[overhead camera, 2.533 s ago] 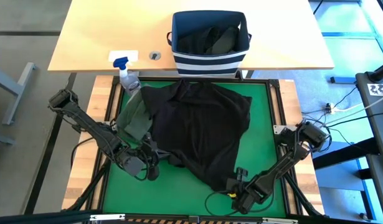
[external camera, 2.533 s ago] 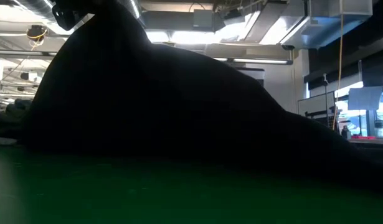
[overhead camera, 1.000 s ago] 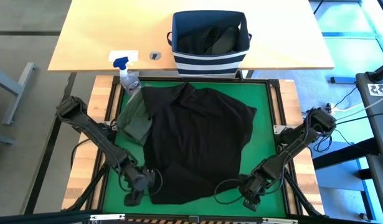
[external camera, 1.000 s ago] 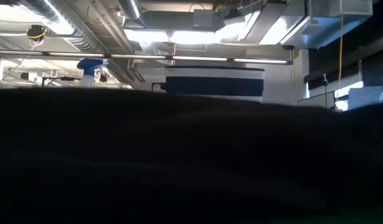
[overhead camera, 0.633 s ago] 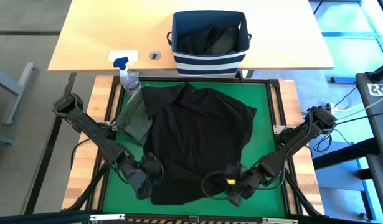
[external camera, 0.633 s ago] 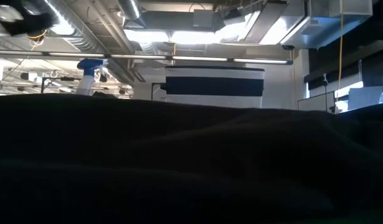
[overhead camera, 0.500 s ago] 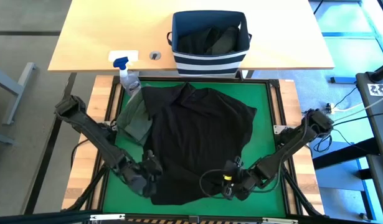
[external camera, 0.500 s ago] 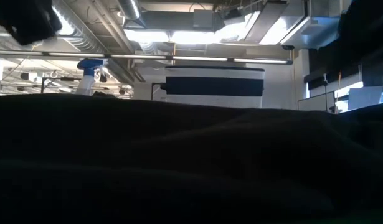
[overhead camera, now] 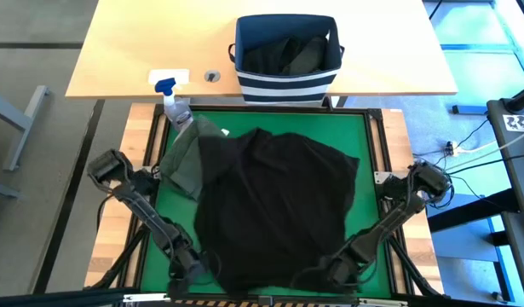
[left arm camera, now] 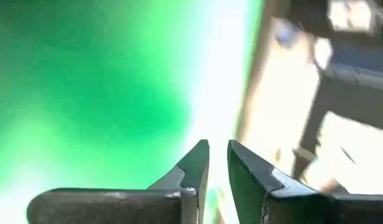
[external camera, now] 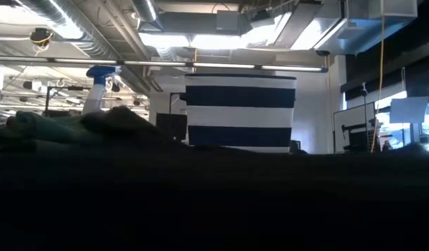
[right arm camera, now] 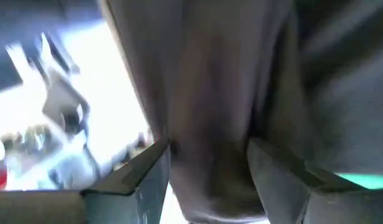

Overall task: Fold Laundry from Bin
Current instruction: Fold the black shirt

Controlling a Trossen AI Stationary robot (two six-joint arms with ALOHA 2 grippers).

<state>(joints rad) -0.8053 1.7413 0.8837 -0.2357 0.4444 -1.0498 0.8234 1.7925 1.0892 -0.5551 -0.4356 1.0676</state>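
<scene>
The black garment (overhead camera: 274, 209) lies spread across the middle of the green worktop (overhead camera: 364, 136), its near hem at the bottom edge of the high view. The olive garment (overhead camera: 183, 162) sits bunched at its upper left, partly tucked under it. Up top, the striped bin (overhead camera: 285, 81) holds more dark laundry.

The left gripper (overhead camera: 187, 271) sits low at the bottom left corner of the black cloth. In its wrist view the fingers are almost together, and I see no cloth between them. The right gripper (overhead camera: 340, 271) is at the bottom right corner; its wrist view shows dark fabric hanging between fingers set apart, though whether they pinch it I cannot tell.

This looks like the flattening step: the garment is being laid out, not yet folded. Next calls for firm corner holds, then smoothing the wrinkles before the first fold.
</scene>
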